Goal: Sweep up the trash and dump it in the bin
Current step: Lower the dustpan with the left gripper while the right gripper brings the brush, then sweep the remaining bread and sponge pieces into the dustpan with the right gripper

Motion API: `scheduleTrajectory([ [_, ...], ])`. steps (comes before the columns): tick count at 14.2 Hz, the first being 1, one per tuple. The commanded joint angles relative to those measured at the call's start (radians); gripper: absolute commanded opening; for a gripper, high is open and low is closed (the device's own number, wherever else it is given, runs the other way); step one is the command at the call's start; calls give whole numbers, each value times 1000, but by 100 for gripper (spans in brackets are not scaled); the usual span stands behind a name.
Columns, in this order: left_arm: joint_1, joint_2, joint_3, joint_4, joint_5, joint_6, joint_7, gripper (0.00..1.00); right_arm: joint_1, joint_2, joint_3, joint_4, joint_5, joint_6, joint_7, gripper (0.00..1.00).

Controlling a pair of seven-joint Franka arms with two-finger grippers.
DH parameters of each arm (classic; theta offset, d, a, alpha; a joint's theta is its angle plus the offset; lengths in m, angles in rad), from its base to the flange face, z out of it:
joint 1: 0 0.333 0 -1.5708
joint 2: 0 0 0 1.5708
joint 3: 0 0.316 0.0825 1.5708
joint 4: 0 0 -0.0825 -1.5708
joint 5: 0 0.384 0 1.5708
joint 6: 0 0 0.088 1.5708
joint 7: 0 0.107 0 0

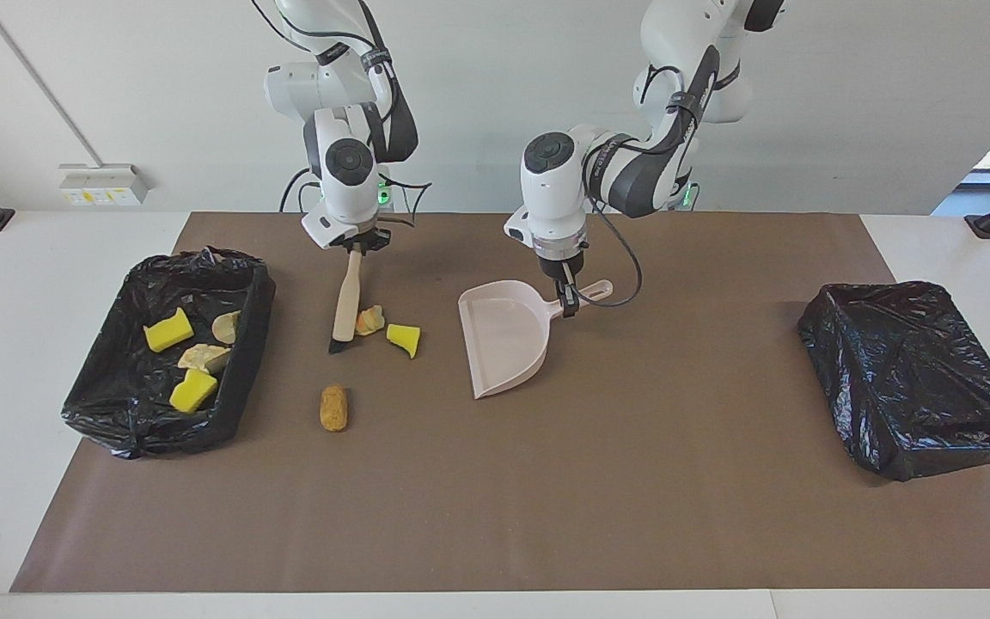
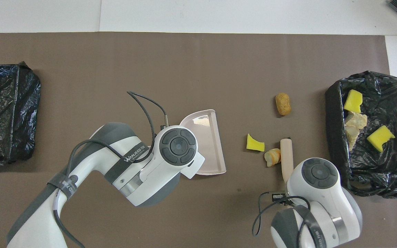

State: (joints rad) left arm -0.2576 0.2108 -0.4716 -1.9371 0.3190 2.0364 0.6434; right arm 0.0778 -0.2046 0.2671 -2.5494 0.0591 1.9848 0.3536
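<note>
1. Three trash pieces [image 1: 369, 321] lay on the brown mat [image 1: 632, 481]; four sat in the bin [image 1: 170, 361] at the right arm's end.
2. Right gripper [image 1: 355, 248] pinched the brush [image 1: 344, 308], bristles beside the pieces.
3. Left gripper [image 1: 567, 303] clamped the dustpan [image 1: 504, 348] handle mid-table.

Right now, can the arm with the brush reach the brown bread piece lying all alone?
Probably yes. The right gripper holds the brush, and only bare mat lies between its bristles and the brown bread piece.

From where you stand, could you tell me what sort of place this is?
Probably a robotics lab set up for a cleaning trial: two arms at a white table with a brown mat, bins lined with black bags, and toy trash.
</note>
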Motion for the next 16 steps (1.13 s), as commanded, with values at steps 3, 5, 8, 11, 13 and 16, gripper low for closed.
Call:
scheduleTrajectory([
  [3, 1, -76, 2, -129, 46, 73, 9, 0, 153, 88, 3, 70, 226, 42, -22, 0],
  [5, 1, -87, 2, -146, 46, 84, 9, 0, 184, 91, 4, 81, 304, 54, -22, 0],
  [8, 4, -85, 1, -146, 45, 88, 10, 0, 229, 99, 6, 101, 456, 81, -35, 0],
  [11, 8, -83, 1, -146, 41, 88, 9, 0, 247, 142, 9, 200, 557, 65, -21, 0],
  [13, 11, -83, 1, -148, 35, 87, -4, 0, 237, 143, 7, 239, 558, 28, -18, 0],
  [16, 17, -83, 1, -148, 32, 84, -10, 0, 212, 96, -8, 273, 513, -72, -30, 0],
])
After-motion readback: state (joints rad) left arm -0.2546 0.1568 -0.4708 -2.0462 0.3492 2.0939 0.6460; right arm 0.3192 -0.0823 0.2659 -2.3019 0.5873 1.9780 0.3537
